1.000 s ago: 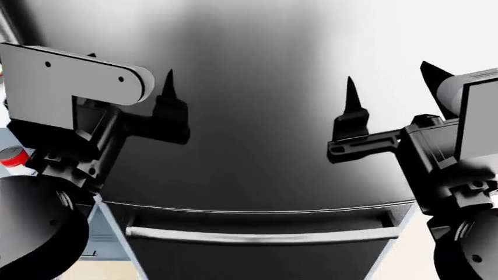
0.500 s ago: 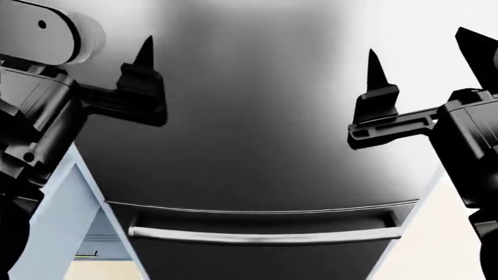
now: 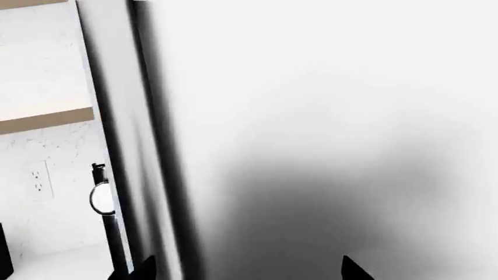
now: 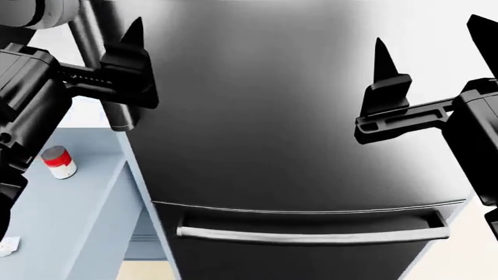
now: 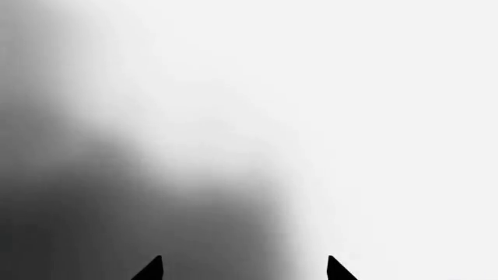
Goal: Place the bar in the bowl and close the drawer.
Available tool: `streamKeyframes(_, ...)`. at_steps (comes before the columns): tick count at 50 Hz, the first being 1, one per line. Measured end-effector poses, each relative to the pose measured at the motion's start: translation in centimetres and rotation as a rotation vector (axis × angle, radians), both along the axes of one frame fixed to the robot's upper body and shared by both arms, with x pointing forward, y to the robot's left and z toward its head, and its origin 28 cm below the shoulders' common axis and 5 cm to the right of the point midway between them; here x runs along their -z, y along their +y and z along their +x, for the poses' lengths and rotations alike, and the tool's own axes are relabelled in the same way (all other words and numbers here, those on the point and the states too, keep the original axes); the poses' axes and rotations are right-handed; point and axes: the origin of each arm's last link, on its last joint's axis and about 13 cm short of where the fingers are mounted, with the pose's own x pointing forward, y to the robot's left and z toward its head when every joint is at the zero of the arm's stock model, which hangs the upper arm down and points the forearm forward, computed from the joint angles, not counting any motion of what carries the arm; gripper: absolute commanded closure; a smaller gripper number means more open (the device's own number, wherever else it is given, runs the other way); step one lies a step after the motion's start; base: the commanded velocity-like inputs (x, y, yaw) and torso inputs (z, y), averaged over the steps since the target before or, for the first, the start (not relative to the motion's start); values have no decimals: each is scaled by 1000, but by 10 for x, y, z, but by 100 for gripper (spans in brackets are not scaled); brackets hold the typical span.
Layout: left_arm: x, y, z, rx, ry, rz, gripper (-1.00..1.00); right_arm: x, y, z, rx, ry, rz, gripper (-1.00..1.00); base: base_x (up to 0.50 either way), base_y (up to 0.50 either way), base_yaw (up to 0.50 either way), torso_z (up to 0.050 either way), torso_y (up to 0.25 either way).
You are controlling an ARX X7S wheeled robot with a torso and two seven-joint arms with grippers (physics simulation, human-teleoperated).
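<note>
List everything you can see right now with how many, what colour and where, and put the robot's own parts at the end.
Tall dark glossy metal fridge: one, black-grey, filling the middle of the head view.
Long silver bar handle: one, across the fridge's lower section.
Pale blue-grey counter: one, left of the fridge.
Red-and-white cylindrical can: one, upright on the counter.
Small white item: one, at the counter's near edge, cut off by the frame; cannot identify.
White wall outlet: one, on the wall, left wrist view.
Left hand: black, open, facing the fridge.
Right hand: black, open, facing the fridge.
</note>
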Motion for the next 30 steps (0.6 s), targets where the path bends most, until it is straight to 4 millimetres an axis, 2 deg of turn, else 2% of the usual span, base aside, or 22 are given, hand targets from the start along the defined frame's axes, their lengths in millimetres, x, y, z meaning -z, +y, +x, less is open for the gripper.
streamKeyframes(30, -7, 3, -1, -23, -2, 4, -100, -7, 0, -3, 4, 3, 0, -100, 0, 372, 0, 0, 0)
